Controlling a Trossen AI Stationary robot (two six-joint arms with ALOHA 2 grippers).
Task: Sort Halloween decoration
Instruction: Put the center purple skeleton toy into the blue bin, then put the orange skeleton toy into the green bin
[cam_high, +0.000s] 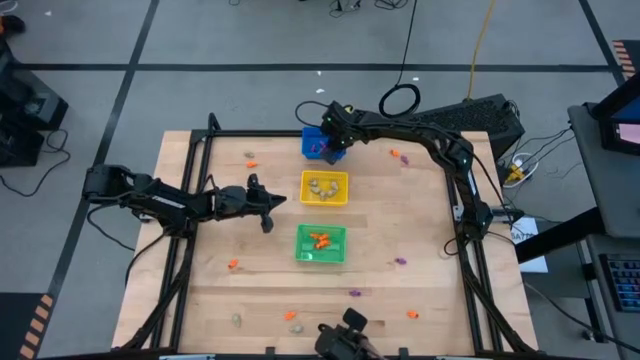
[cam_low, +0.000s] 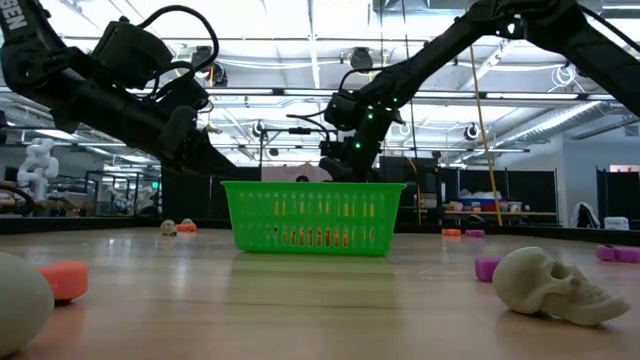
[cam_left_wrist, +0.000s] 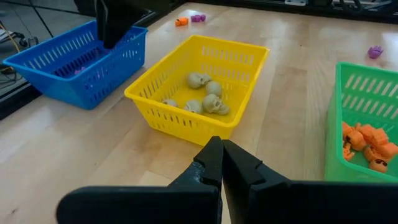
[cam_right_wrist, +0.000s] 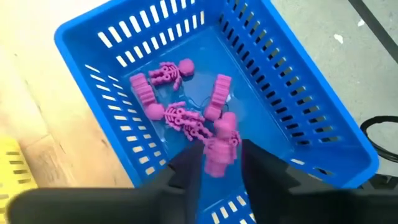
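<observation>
One camera looks straight down on the table (cam_high: 400, 240), one sits level at its surface, and only the right wrist camera looks closely into the blue bin (cam_right_wrist: 298, 106)

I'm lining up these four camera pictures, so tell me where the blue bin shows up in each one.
High view: the blue bin sits at the table's far edge, under the right tool.
Low view: not visible; the green bin blocks it.
Left wrist view: upper left, beside the yellow bin.
Right wrist view: fills the picture, purple trinkets inside.
Shared landmark: the yellow bin, next to the blue one.
</observation>
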